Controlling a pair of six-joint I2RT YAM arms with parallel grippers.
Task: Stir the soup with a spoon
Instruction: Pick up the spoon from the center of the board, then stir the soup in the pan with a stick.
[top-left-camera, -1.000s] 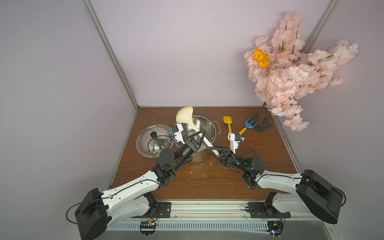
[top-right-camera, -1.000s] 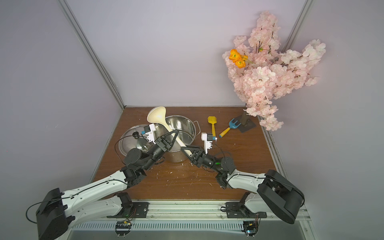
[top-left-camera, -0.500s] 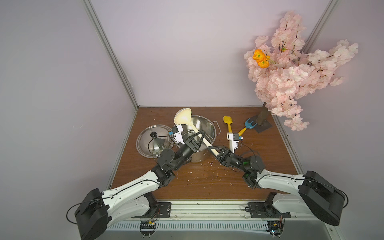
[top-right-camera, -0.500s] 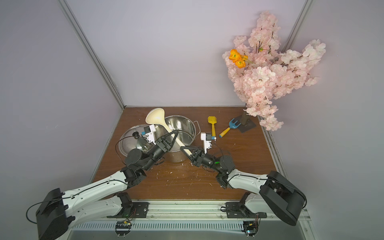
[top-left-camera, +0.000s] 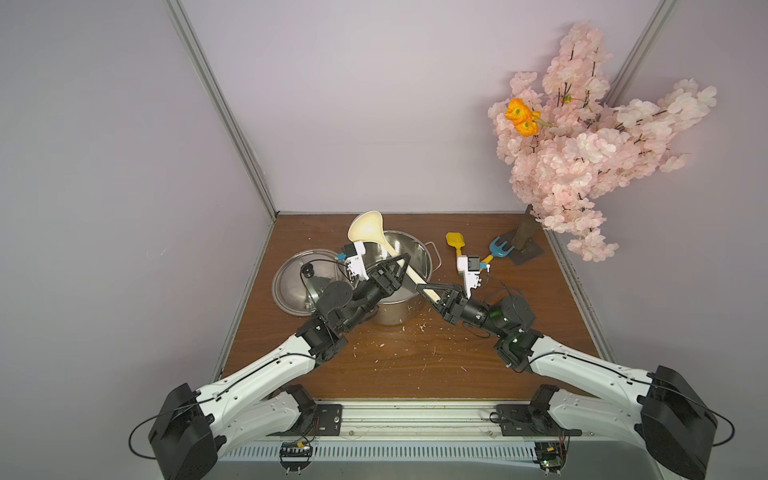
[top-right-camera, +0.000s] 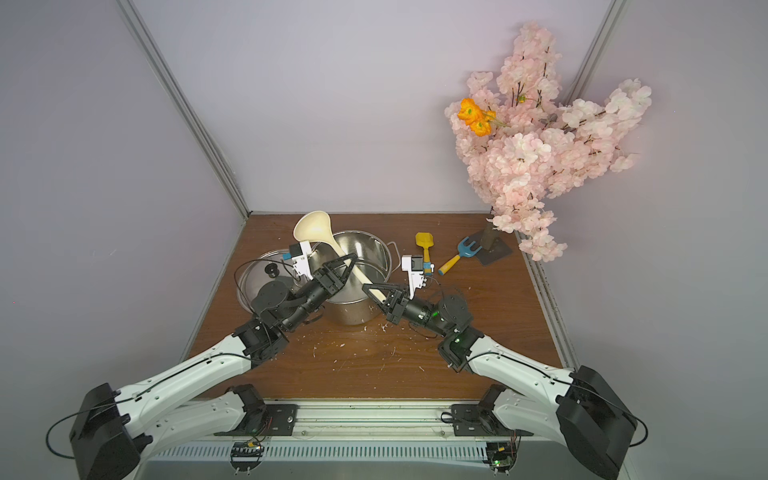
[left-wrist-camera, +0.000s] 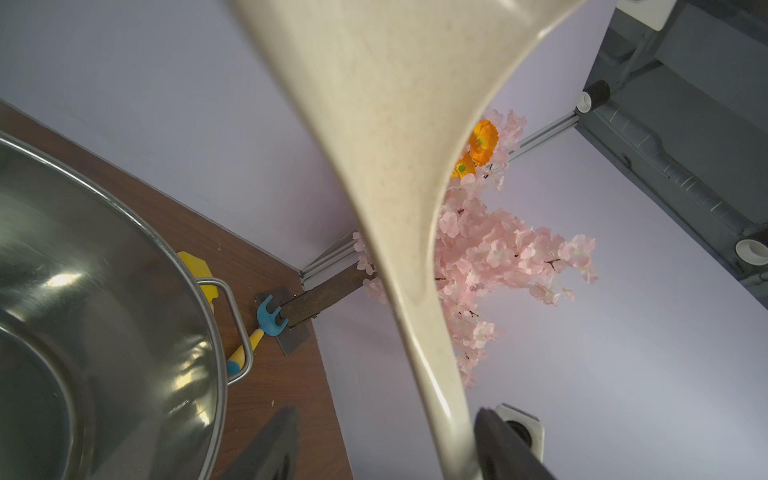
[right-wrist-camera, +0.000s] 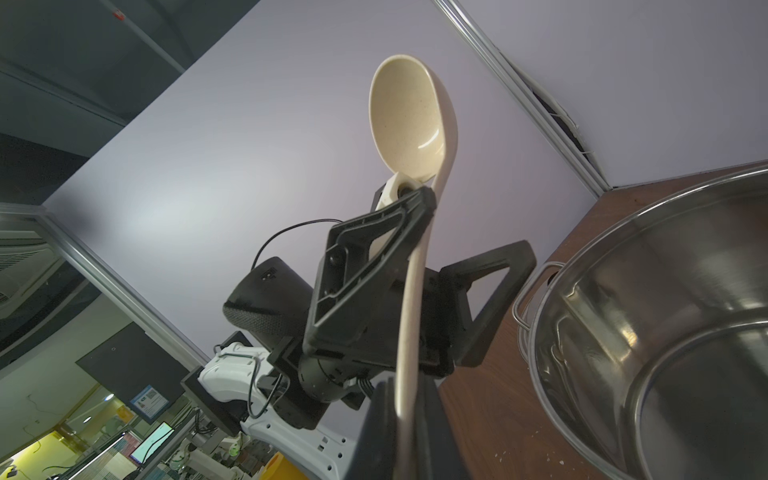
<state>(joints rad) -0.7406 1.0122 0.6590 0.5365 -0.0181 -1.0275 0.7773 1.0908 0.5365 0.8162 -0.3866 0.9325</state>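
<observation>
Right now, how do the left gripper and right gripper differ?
The left gripper stands open around the spoon handle; the right gripper is shut on it. The left gripper sits mid-handle, above the pot; the right gripper holds the handle's end. Both meet the same spoon.

Cream spoon (top-left-camera: 365, 226), silver pot (top-left-camera: 419, 253)
Spoon perhaps faintly speckled; table (top-left-camera: 415, 357) brown woodgrain; shovel (top-left-camera: 454, 241) yellow; rake (top-left-camera: 500, 248) blue; blossoms (top-left-camera: 582, 158) pink.

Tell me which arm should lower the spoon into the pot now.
Right. The right hand is shut on the spoon at its handle end, near the pot, while the left hand stands open around the handle.
</observation>
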